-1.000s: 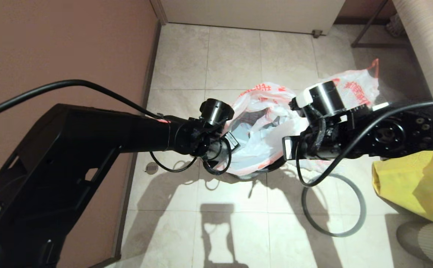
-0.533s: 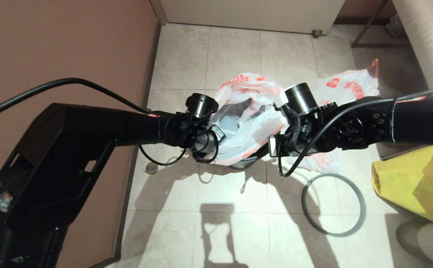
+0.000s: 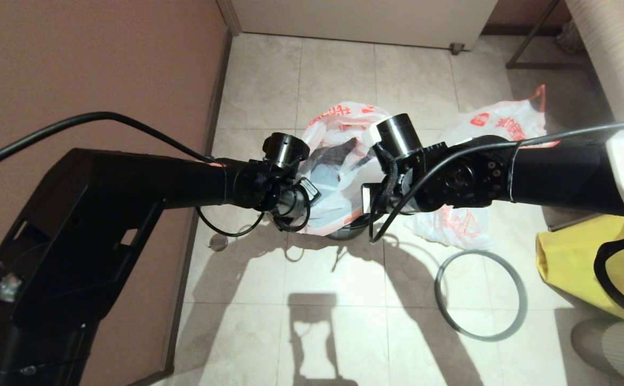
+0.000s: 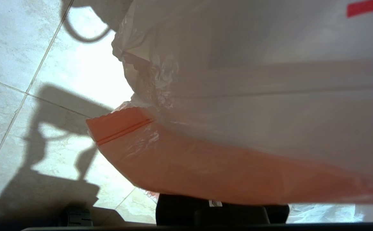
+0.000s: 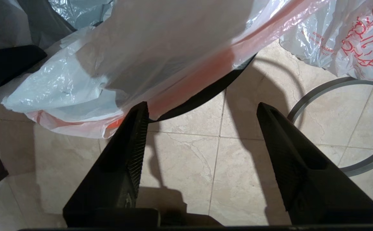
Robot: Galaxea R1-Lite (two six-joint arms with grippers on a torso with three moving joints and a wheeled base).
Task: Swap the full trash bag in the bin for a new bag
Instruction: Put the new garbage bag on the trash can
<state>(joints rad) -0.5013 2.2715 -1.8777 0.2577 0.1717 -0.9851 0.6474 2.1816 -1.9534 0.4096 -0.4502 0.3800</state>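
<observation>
The black bin (image 3: 350, 232) stands on the tiled floor, mostly hidden under the new bag (image 3: 339, 120), a white bag with red print that gapes open over it. My left gripper (image 4: 221, 210) is shut on the new bag's red-edged rim (image 4: 205, 166) at the bin's left side. At the bin's right side my right gripper (image 5: 202, 109) is open, with only floor between its fingers; the bag's red edge (image 5: 193, 81) brushes one fingertip (image 5: 141, 112). The bin's black rim (image 5: 205, 92) shows under that edge. The full trash bag (image 3: 499, 126) (image 5: 343, 38) lies on the floor to the right of the bin.
The grey ring rim (image 3: 482, 339) (image 5: 343, 80) lies flat on the tiles, near and to the right of the bin. A big yellow bag (image 3: 574, 268) sits at the right edge. A brown wall (image 3: 103, 64) runs along the left, and a small floor drain (image 3: 217, 244) lies near it.
Both arms have moved left and away from me, carrying the new bag over the bin. My right gripper has opened and let go of the bag's edge; the left still holds it.
</observation>
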